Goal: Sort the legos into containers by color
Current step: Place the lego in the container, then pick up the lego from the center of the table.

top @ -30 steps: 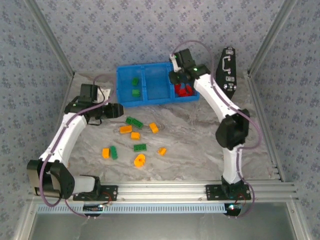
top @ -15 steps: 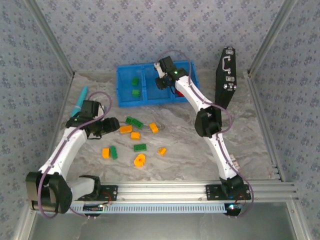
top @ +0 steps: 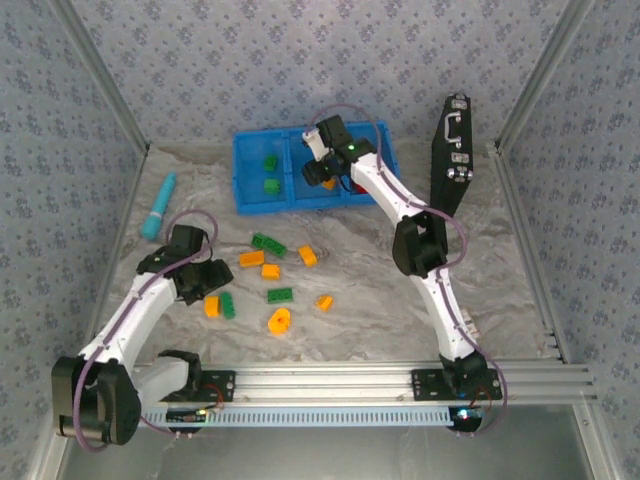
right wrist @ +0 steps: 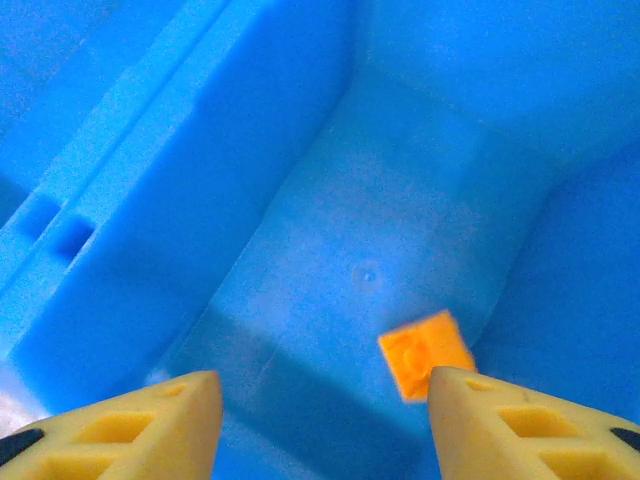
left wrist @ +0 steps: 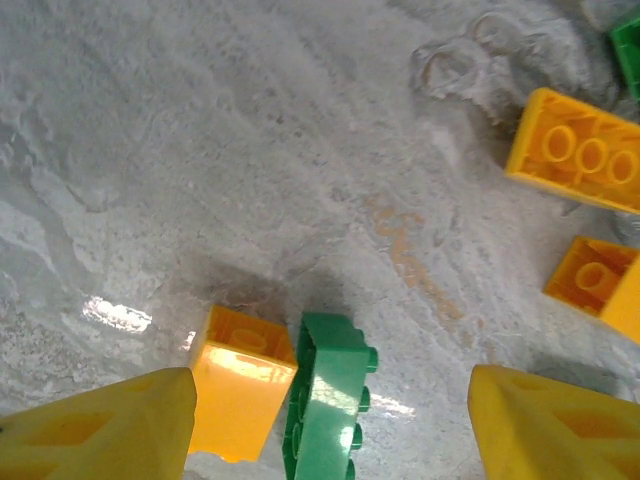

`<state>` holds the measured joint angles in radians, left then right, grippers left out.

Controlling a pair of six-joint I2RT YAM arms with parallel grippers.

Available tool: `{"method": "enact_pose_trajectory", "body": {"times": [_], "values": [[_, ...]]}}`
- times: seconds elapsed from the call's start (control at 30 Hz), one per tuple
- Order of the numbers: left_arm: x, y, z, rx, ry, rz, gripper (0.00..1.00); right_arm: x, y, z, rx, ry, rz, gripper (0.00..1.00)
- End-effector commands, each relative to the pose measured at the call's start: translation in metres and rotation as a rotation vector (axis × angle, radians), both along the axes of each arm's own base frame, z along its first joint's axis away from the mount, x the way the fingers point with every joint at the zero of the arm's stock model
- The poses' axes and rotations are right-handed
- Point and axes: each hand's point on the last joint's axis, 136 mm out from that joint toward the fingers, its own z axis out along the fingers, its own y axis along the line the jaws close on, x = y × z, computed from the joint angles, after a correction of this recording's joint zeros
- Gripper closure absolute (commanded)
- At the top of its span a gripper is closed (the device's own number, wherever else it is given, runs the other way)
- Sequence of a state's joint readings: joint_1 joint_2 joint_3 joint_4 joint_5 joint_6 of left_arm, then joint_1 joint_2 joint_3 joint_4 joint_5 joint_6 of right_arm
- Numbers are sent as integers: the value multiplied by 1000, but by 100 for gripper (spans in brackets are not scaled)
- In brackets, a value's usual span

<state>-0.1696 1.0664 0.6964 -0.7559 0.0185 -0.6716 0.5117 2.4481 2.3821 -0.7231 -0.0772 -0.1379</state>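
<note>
The bright blue plastic three-compartment tray [top: 241, 170] holds two green plastic bricks [top: 271, 185] in its left compartment. The right gripper [right wrist: 320, 400] hangs over the tray's middle compartment, fingers apart and empty, above a small orange-yellow plastic brick [right wrist: 426, 353] on the floor there. Well in front of the tray's left end, the left gripper [left wrist: 332, 388] hovers with fingers spread over a square orange-yellow block [left wrist: 240, 390] touching a green studded brick [left wrist: 325, 410].

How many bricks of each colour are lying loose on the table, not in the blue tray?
Orange bricks: 6
Green bricks: 3
Total: 9
</note>
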Motion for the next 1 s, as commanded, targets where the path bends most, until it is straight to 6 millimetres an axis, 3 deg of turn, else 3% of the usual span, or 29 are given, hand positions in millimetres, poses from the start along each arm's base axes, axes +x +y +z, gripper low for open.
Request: {"method": "enact_pose_trajectory", "body": {"times": [0.0,0.27,0.5,0.67,0.97], "values": [[10,0,1,-5,-27,48,28,-37,11,26,8,-8,93,42],[46,-6,5,-6,-75,28,27,-123,14,5,-1,129,53,41],[73,-15,4,-46,-96,12,25,-180,23,-42,-7,296,21,40],[88,-20,7,-64,-117,-10,25,-197,23,-67,-35,354,-9,39],[101,-25,14,-89,-157,-28,24,-196,27,-99,-83,386,-22,37]]}}
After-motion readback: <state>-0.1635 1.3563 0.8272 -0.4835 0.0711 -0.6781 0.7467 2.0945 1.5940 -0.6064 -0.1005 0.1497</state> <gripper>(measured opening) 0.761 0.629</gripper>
